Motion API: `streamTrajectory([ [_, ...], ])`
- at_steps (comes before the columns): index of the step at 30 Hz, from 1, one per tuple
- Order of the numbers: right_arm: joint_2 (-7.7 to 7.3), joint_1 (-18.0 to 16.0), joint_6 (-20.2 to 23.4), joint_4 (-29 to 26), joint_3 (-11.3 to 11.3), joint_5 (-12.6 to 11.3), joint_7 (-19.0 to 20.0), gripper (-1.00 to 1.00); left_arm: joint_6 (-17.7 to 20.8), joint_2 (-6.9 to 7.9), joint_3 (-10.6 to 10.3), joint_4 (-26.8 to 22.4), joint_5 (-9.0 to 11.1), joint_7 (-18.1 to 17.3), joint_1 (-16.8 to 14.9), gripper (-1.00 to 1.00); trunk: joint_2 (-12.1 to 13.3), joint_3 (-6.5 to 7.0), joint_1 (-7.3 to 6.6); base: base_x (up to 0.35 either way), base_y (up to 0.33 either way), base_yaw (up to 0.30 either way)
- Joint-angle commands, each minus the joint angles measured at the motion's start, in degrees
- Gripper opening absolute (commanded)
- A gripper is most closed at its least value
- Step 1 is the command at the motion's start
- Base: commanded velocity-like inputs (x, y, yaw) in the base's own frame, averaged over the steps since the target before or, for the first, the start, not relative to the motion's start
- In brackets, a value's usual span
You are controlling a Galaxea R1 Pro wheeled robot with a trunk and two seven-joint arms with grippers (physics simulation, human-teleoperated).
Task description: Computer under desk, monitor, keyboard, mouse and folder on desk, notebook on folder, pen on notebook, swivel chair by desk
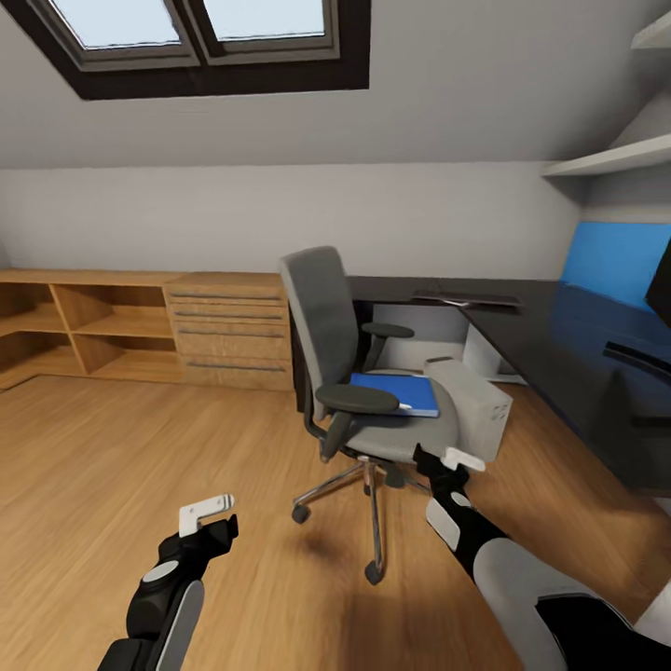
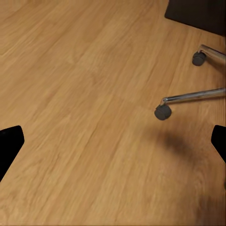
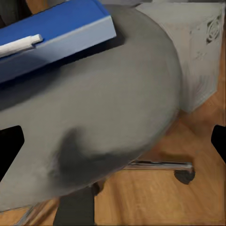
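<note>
Right gripper (image 1: 447, 458), jaws spread, closes on the swivel chair (image 1: 373, 373) seat's front edge. It's after the folder (image 1: 396, 392), surely. Left gripper (image 1: 210, 517) hangs open over floor.

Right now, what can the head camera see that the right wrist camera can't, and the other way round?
Head view alone: the desk, the skylight, the wooden shelving, the left pincer over bare floor. Right wrist view alone: the vent pattern on the computer, close up. Both share the swivel chair, the blue folder on its seat, and the wood floor.
</note>
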Motion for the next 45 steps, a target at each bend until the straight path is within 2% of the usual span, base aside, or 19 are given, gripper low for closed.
streamTrajectory([
  [1,-0.02,-0.05,-0.18,0.09,0.27,-1.27,0.06,1.0,0.14,0.02,-0.02,-0.11,0.6,0.54,-0.03,1.0,-0.03,-0.06,-0.01,0.002,0.01,-0.272],
  [2,-0.04,-0.05,-0.18,0.12,0.28,-2.26,0.37,1.0,0.14,0.02,0.03,-0.14,0.59,0.55,-0.03,1.0,-0.03,-0.06,-0.01,0.001,0.008,-0.272],
  [3,-0.23,-0.05,-0.18,0.2,0.3,-5.35,1.42,1.0,0.14,0.03,0.11,-0.19,0.61,0.55,-0.04,1.0,-0.03,-0.06,-0.01,0.001,0.004,-0.272],
  [5,-0.54,-0.05,-0.18,0.26,0.31,-7.41,2.07,1.0,0.14,0.04,0.14,-0.2,0.62,0.55,-0.05,1.0,-0.03,-0.06,-0.01,0.0,0.003,-0.272],
  [6,-1.08,-0.05,-0.18,0.29,0.31,-9.46,2.59,1.0,0.14,0.04,0.16,-0.21,0.63,0.55,-0.05,1.0,-0.03,-0.06,-0.01,0.0,0.002,-0.272],
  [10,-2.36,-0.05,-0.12,0.32,0.32,-13.51,3.25,1.0,0.14,0.04,0.18,-0.23,0.63,0.55,-0.01,1.0,-0.03,-0.06,-0.01,0.0,0.001,-0.272],
  [12,-3.15,-0.05,-0.11,0.33,0.32,-16.32,3.54,1.0,0.14,0.04,0.19,-0.23,0.63,0.55,-0.03,1.0,-0.03,-0.06,-0.01,0.0,0.0,-0.253],
  [13,-3.71,-0.05,-0.1,0.39,0.38,-19.15,4.07,1.0,0.12,0.04,0.2,-0.23,0.63,0.55,-0.01,1.0,-0.03,-0.06,-0.01,0.109,0.023,-0.105],
  [16,-3.57,-0.05,-0.16,0.48,0.55,-20.91,5.19,1.0,0.06,0.04,0.2,-0.23,0.64,0.48,-0.02,1.0,-0.03,-0.06,-0.01,0.202,0.072,-0.058],
  [19,-3.44,-0.05,-0.12,0.5,0.59,-21.23,5.39,1.0,0.04,0.11,0.25,-0.23,0.64,0.47,-0.03,1.0,-0.03,-0.06,-0.01,0.289,0.118,-0.014],
  [23,-3.6,-0.05,0.68,0.5,0.29,-21.45,5.32,1.0,0.03,0.21,1.39,-0.2,0.69,0.41,-0.04,1.0,-0.03,-0.06,-0.01,0.313,0.13,-0.002],
  [31,-5.46,-0.05,7.95,0.25,0.09,-21.55,5.19,1.0,0.05,0.22,4.75,-0.2,1.08,0.36,-0.04,1.0,-0.03,-0.06,-0.01,0.318,0.09,0.0],
  [32,-5.99,-0.05,9.76,0.24,-0.11,-21.53,5.16,1.0,0.02,0.24,5.67,-0.1,1.88,0.28,-0.05,1.0,-0.03,-0.06,-0.01,0.32,0.015,0.0],
  [34,-6.72,-0.05,10.27,0.24,-1.56,-21.82,5.15,1.0,-0.05,0.32,6.28,-0.02,2.23,0.18,-0.04,1.0,-0.03,-0.06,-0.01,0.278,0.007,0.0],
  [36,-7.59,-0.05,10.52,0.32,-4.84,-22.33,5.14,1.0,-0.09,0.37,7.14,0.01,2.38,0.14,-0.05,1.0,-0.03,-0.06,-0.01,0.14,0.003,0.0],
  [38,-7.91,-0.05,10.59,0.36,-6.78,-22.48,5.14,1.0,-0.11,0.38,7.48,0.02,2.42,0.13,-0.05,1.0,-0.03,-0.06,-0.01,0.079,0.002,0.0],
  [41,-8.34,-0.05,10.68,0.41,-11.14,-22.67,5.14,1.0,-0.17,0.39,7.9,0.02,2.46,0.12,-0.04,1.0,-0.03,-0.06,-0.01,0.035,0.001,0.0],
  [43,-8.49,-0.05,10.78,0.42,-12.91,-22.72,5.14,1.0,-0.19,0.39,8.0,0.03,2.47,0.12,-0.03,1.0,-0.03,-0.06,-0.01,0.015,0.0,0.0],
  [45,-8.56,-0.05,10.82,0.43,-13.62,-22.73,5.14,1.0,-0.2,0.39,8.04,0.03,2.47,0.11,-0.03,1.0,-0.03,-0.06,-0.01,0.012,0.0,0.0],
])
